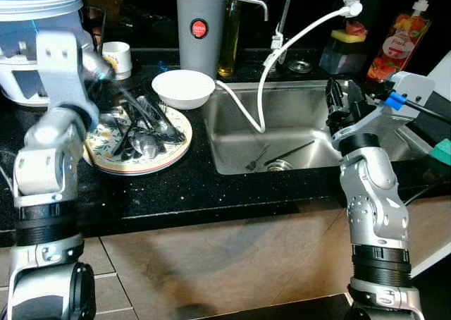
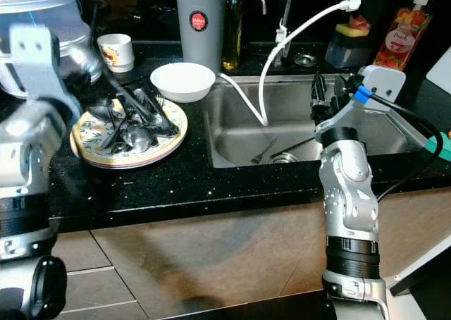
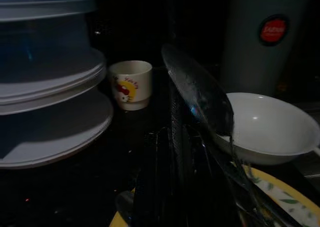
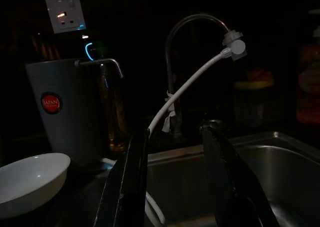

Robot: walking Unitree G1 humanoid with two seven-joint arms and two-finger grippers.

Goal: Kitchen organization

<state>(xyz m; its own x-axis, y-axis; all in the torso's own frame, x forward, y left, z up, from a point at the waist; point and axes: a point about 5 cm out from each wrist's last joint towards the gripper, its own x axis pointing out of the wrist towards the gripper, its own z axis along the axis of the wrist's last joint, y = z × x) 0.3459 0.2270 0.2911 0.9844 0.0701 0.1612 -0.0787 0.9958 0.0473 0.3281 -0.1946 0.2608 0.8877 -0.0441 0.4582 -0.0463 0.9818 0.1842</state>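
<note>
The left gripper (image 1: 130, 101) pinches a spoon (image 3: 200, 94) over the plate (image 1: 173, 154) beside the sink (image 1: 232, 133); the right gripper (image 4: 175, 182) hangs spread above the sink.

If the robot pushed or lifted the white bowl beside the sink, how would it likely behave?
The white bowl looks rigid and glossy, probably ceramic or melamine, so it may slip between the fingers. It sits at the edge of the sink, so a sideways push could tip it in. It appears empty, so likely fairly light.

Cutlery (image 1: 144, 126) on plate (image 1: 173, 154), bowl (image 1: 183, 89) behind, sink (image 1: 232, 140) right, perhaps fork (image 1: 256, 159) inside
</note>
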